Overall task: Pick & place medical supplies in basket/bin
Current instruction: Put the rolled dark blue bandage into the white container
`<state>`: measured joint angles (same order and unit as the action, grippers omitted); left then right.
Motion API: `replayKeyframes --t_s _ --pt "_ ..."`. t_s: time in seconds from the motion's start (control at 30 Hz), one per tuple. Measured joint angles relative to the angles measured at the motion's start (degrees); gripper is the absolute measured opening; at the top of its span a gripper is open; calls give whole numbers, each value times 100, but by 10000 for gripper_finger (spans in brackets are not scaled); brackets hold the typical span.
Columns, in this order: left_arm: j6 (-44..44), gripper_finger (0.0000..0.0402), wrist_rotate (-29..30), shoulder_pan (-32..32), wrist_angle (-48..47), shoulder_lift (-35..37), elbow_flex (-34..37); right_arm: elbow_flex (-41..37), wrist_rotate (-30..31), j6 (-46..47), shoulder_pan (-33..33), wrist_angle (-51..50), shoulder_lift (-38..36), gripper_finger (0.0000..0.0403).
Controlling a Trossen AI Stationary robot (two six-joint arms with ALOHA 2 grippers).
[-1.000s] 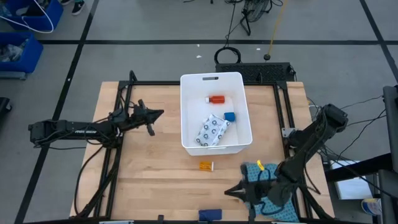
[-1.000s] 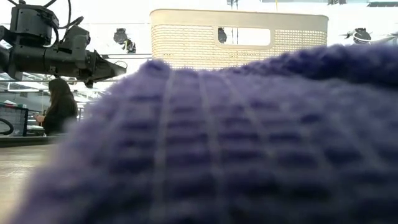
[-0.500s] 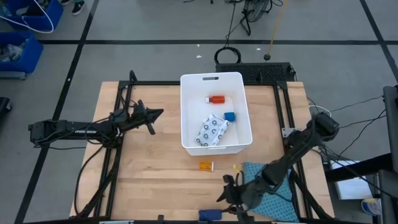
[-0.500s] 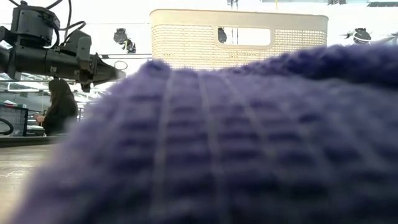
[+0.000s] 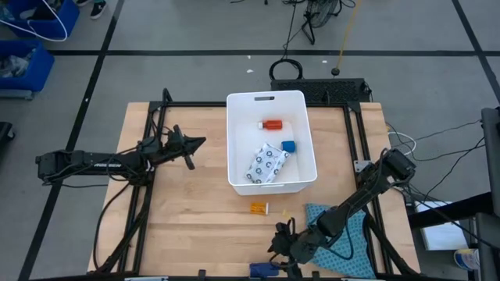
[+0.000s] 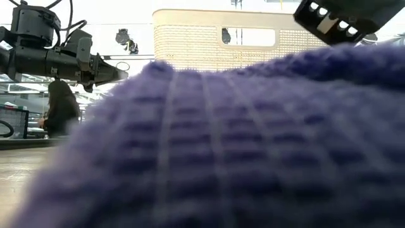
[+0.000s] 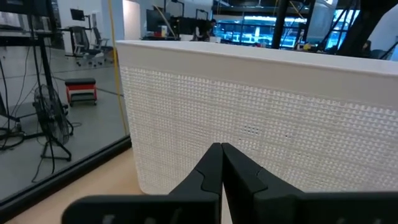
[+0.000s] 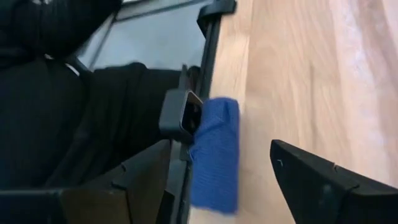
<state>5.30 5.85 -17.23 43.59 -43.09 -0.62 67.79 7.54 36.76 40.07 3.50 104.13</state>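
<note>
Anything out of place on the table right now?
Yes. The dark blue bar sits at the table's near edge, right against the low camera, filling most of its view. The right gripper hovers open over it. An orange pill bottle lies outside the bin.

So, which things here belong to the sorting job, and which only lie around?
Belongs to the job:
- white bin, holding an orange pill bottle, blue cube, patterned packet
- orange pill bottle on the table
- dark blue bar, with the right gripper open above it

Lying about:
- teal cloth

Packet (image 5: 266, 164) (bottle (image 5: 272, 124) seemingly beside) in tub (image 5: 233, 140)
</note>
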Motion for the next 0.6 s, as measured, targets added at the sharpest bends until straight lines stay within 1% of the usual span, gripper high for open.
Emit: replayKeyframes --t_s 0.13,0.33,0.47,0.6 --pt "-29 8 -42 2 28 0 0 2 -12 126 -2 383 257 281" --pt "-24 8 -43 0 31 0 0 -3 -17 75 17 291 513 290" --pt "-46 8 -89 2 50 0 0 -2 23 139 111 302 523 290" --pt "-62 8 -87 2 59 0 0 -2 282 140 316 330 531 290"
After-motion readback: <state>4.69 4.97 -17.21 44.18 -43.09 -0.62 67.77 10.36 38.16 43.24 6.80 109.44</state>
